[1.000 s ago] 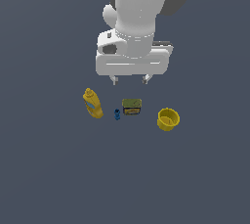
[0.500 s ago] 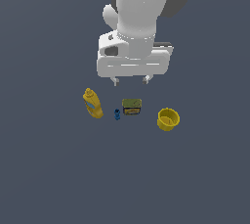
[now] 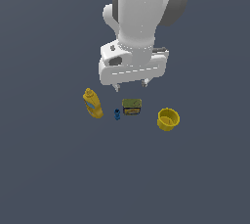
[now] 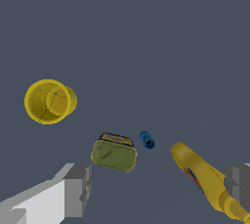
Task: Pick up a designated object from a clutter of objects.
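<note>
The designated object, a squat olive-green can with a yellow-orange side label, lies among the clutter of objects. A yellow squeeze bottle is on the exterior view's left. A tiny blue object sits between bottle and can. A yellow cup stands on the exterior view's right. My gripper hangs open just above and behind the can, holding nothing. In the wrist view, one finger is near the can and the other overlaps the bottle.
The four items rest on a flat dark grey surface. The white arm and hand body fill the upper middle of the exterior view.
The gripper has come down a little toward the can. The four objects have not moved.
</note>
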{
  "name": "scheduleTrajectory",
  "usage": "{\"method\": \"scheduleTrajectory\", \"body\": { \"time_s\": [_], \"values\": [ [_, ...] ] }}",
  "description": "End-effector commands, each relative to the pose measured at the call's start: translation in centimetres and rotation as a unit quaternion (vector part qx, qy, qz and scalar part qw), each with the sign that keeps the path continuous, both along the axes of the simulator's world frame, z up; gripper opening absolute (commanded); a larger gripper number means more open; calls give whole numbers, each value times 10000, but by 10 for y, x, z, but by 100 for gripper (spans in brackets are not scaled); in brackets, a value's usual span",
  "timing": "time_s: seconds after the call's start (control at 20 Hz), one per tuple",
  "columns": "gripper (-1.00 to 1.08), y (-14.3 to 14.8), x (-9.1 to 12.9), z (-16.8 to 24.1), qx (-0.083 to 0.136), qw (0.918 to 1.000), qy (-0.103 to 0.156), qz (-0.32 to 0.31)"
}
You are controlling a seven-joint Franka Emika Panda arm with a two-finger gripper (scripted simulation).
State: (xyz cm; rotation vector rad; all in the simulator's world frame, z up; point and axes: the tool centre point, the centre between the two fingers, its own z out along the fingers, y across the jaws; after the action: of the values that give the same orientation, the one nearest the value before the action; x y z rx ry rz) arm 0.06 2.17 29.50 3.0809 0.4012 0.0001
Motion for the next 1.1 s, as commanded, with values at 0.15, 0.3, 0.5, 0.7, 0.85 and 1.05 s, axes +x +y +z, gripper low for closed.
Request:
{"method": "scheduleTrajectory", "body": {
  "time_s": [0.15,0.3,0.5,0.7,0.85,1.05],
  "values": [
    [100,2,-4,-21,10,9978,24,656],
    [100,3,-7,-33,17,9945,37,1047],
    [100,4,-12,-49,26,9876,54,1566],
    [100,5,-17,-65,36,9781,69,2081],
    [100,6,-21,-77,43,9692,79,2462],
    [100,7,-28,-92,54,9550,91,2965]
  ]
}}
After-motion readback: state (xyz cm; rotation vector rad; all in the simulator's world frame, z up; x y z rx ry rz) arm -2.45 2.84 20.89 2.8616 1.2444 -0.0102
